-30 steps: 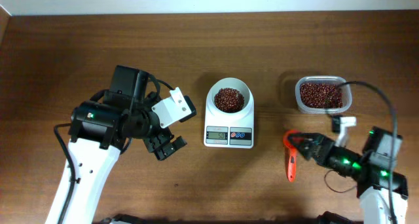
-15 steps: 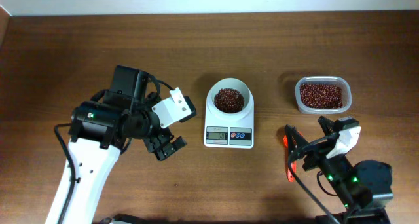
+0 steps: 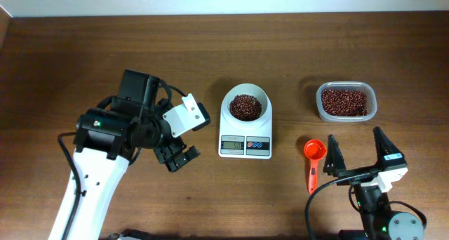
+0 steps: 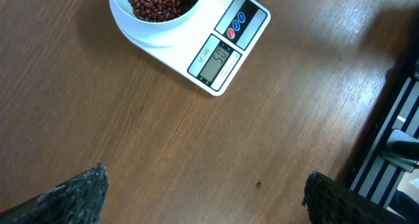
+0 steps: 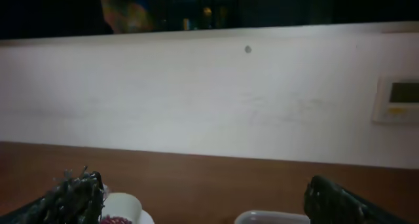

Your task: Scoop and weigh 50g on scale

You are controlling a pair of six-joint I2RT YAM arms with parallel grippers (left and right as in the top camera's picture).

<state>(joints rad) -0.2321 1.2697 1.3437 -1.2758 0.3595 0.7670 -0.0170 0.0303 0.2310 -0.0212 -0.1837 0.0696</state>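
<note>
Overhead, you see left gripper, centre-left, jaws wide apart, empty; right gripper, lower right, equally spread, empty, beside red scoop.

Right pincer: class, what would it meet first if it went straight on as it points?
Probably the wall, straight ahead of the open right pincer; it points about level, so it would pass above the bean tub.
</note>
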